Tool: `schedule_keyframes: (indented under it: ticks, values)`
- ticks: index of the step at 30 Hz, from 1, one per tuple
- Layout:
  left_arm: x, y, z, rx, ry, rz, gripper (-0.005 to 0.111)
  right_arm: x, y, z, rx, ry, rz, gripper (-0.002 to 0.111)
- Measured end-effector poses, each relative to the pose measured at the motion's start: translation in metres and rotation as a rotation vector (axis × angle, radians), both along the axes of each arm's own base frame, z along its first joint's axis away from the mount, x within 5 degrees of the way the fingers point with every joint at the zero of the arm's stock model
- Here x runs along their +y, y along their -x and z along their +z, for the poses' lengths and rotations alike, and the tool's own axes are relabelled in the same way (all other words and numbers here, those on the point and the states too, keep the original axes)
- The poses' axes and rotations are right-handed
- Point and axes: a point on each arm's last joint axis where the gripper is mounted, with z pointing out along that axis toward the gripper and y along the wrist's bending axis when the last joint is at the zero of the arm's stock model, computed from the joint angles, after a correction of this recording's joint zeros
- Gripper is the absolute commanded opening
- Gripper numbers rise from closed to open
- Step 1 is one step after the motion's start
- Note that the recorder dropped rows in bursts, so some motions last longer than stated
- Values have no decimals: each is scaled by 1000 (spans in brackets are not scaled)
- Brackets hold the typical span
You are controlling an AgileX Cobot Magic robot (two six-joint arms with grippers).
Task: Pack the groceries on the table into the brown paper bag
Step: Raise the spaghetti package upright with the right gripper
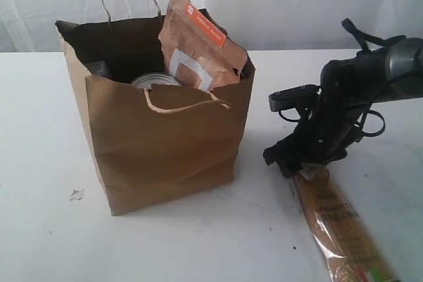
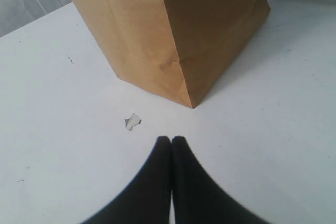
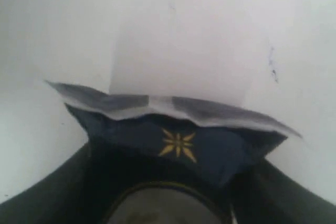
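Securing the packet (image 1: 340, 229) is judged the step in hand. It lies flat on the table (image 1: 39, 130) at the near right, with its far end under the right end effector (image 1: 301, 162). In the right wrist view the packet's crimped dark-blue end sits between the jaws, one dark finger on each side; whether they already pinch it cannot be told. Recommendation: close squarely across the body just behind the crimp, not on the thin seal alone, which could slip or tear. The contents are probably brittle, so lift level first, then tip upright before heading to the bag.

Left end effector (image 2: 171, 148): fingers pressed together, holding nothing, pointed at bare table off the bag's near corner, a crumb (image 2: 132, 121) close by. It looks clear of the route.

Bag (image 1: 165, 143): upright, mouth open, left of the packet. The can (image 1: 155, 81) shows below the rim at the middle, and the pouch (image 1: 198, 44) stands out of the mouth at the far right. Free room appears at the mouth's left, so entry is best there, end down, clear of the handle (image 1: 185, 108) draped over the front rim. Risk: snagging the rim and tipping the bag.
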Motion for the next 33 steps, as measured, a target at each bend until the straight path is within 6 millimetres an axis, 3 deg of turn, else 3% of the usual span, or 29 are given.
schedule_keyframes:
  ticks: [2, 9, 11, 21, 33]
  values:
    - [0, 0, 0, 0, 0, 0, 0, 0, 0, 0, 2, -2, -1, 1]
    - [0, 0, 0, 0, 0, 0, 0, 0, 2, 12, -38, -11, 21, 0]
    - [0, 0, 0, 0, 0, 0, 0, -1, 4, 26, -73, -23, 21, 0]
    - [0, 0, 0, 0, 0, 0, 0, -9, 28, 135, -396, -112, 42, 0]
    - [0, 0, 0, 0, 0, 0, 0, -26, 83, 220, -604, -181, 42, 0]
